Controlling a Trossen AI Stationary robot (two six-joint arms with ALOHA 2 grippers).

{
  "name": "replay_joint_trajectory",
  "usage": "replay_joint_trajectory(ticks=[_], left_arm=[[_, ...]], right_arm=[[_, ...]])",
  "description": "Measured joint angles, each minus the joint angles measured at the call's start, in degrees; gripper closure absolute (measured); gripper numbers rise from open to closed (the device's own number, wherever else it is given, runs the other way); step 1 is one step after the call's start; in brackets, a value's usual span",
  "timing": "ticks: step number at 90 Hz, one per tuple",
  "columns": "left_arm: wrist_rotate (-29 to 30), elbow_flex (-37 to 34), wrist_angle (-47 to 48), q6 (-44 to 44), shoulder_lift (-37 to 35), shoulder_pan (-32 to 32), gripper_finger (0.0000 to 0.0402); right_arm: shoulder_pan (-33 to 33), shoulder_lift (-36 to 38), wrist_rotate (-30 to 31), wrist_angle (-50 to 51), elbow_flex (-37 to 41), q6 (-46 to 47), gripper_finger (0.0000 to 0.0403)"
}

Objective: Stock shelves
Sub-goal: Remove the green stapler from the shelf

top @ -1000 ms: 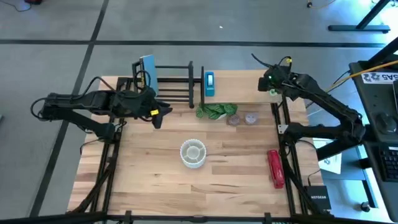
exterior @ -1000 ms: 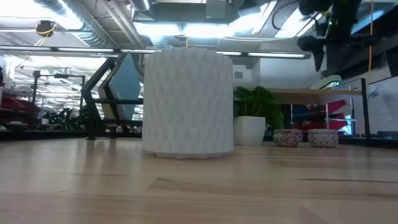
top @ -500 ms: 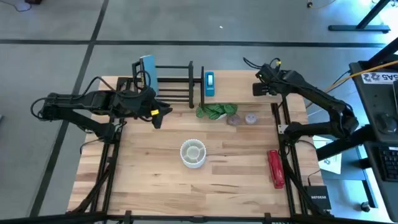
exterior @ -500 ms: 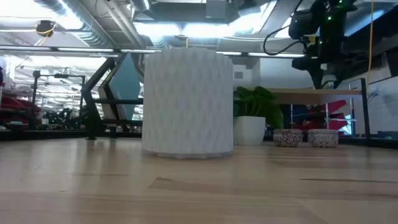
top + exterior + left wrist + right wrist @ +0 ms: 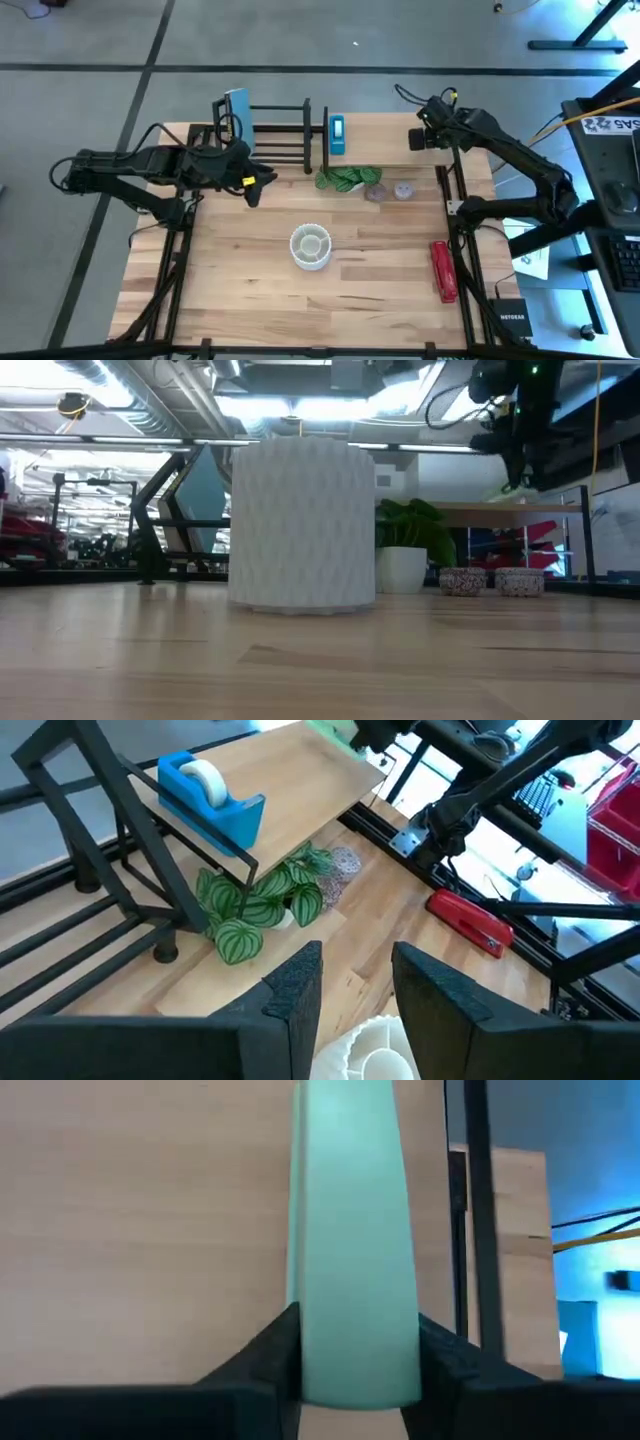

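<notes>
Between the right gripper (image 5: 350, 1355) fingers, clamped: pale green block (image 5: 350, 1230), held above the shelf board (image 5: 130, 1210) below; risk: slip or edge landing tips it off.

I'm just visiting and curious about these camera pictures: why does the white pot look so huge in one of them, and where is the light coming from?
In the low view the white ribbed pot stands nearest the lens, so it looms large; bright ceiling lights glare behind it. In the high view the same pot looks small under even light. In the right wrist view, a pale green object held in the right tool fills the frame.
</notes>
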State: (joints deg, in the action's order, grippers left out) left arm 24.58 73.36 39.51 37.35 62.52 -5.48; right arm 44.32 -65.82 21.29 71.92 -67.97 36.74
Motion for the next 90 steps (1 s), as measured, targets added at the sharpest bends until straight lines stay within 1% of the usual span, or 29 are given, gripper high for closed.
replay_joint_trajectory(ticks=[6,13,20,25,36,50,62,71,77,86,90], left_arm=[[-0.02,0.00,0.05,0.03,0.00,0.02,0.0295],[-0.10,0.00,0.04,-0.17,0.00,0.02,0.0295],[-0.12,0.00,0.03,-0.21,0.00,0.02,0.0295],[-0.18,0.00,0.06,-0.42,0.00,0.00,0.0295],[-0.33,0.00,0.06,-0.73,0.00,-0.09,0.0295],[-2.05,0.00,0.03,-0.41,0.00,-0.15,0.0295],[-2.91,0.00,0.04,-1.57,0.00,-0.15,0.0295],[-2.97,0.00,0.03,-1.97,0.00,-0.15,0.0295],[-2.98,0.00,0.04,-2.42,0.00,-0.15,0.0295],[-2.99,0.00,0.02,-3.36,0.00,-0.15,0.0295],[-2.99,0.00,0.04,-3.56,0.00,-0.15,0.0295]], right_arm=[[-2.10,0.20,-0.24,2.19,-4.06,0.24,0.0305],[-5.64,0.41,-2.11,5.83,-8.39,1.09,0.0305],[-10.70,0.60,-4.82,8.67,-11.40,4.56,0.0305],[-14.86,1.29,-6.96,9.40,-11.97,7.84,0.0305],[-26.34,2.63,-10.45,11.90,-11.88,18.42,0.0305],[-45.72,2.94,-10.98,10.14,-11.82,33.04,0.0305],[-61.01,1.21,-11.27,4.47,-8.90,44.37,0.0305],[-69.93,-1.28,-13.43,1.00,-4.84,52.75,0.0305],[-74.43,-3.17,-17.50,-1.85,-1.43,57.28,0.0305],[-79.33,-6.07,-26.50,-4.78,3.92,63.56,0.0305],[-81.11,-7.23,-28.70,-6.21,6.13,66.83,0.0305]])
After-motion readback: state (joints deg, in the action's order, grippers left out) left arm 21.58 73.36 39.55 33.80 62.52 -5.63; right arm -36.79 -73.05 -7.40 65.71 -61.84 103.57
